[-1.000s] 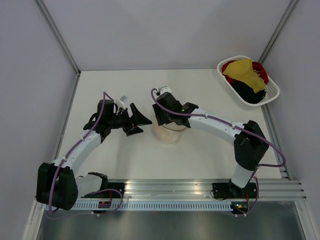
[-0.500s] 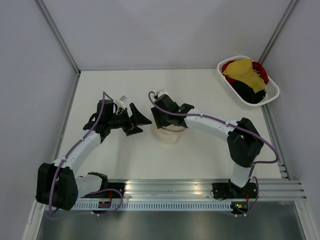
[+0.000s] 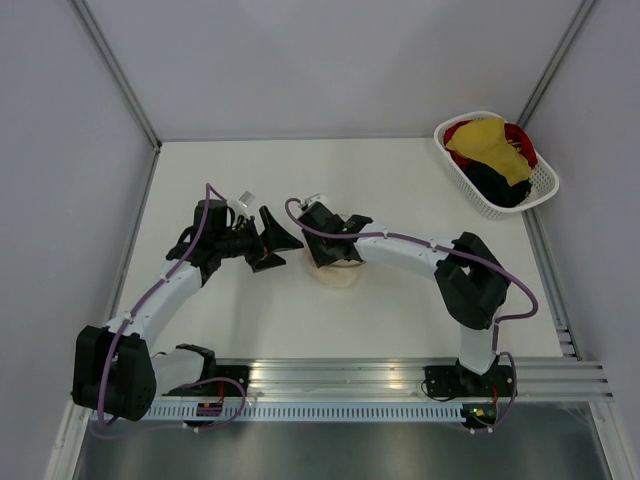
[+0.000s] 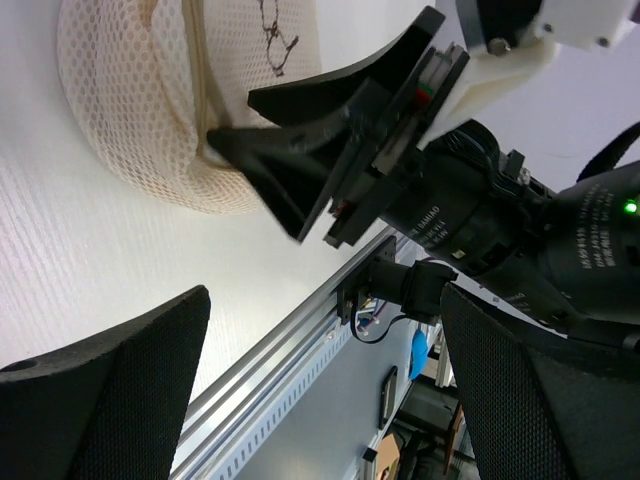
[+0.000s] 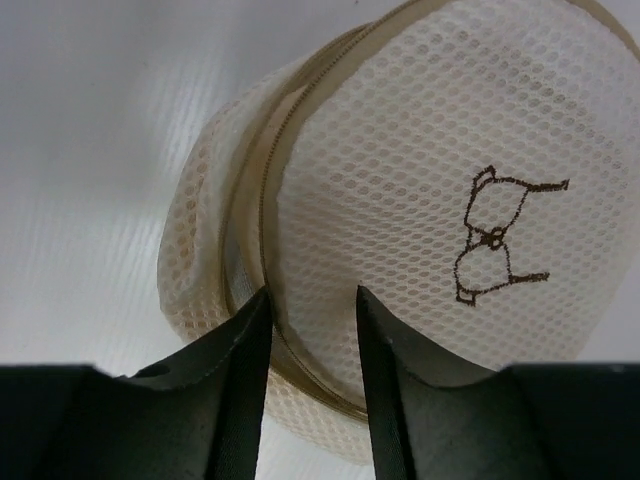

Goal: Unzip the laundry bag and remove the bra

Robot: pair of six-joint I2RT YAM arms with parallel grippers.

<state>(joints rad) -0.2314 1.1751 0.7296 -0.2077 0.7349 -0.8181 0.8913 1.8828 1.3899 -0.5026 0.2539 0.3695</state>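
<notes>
"What did the right arm just do?"

"Its elbow swung in, and the right gripper moved down to the laundry bag in the middle of the table. The left gripper did not move. Its fingers stand wide apart just beside the bag."

"Is the right one holding the zip?"

"Its fingers are close together at the zip. Nobody can tell if they squeeze it. The zip looks shut, so any bra inside is hidden."

"Any words?"

"Only a little bra drawing."

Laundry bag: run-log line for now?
laundry bag zip looks closed | right gripper astride zip rim, grip unclear | left gripper open, empty, alongside
</notes>
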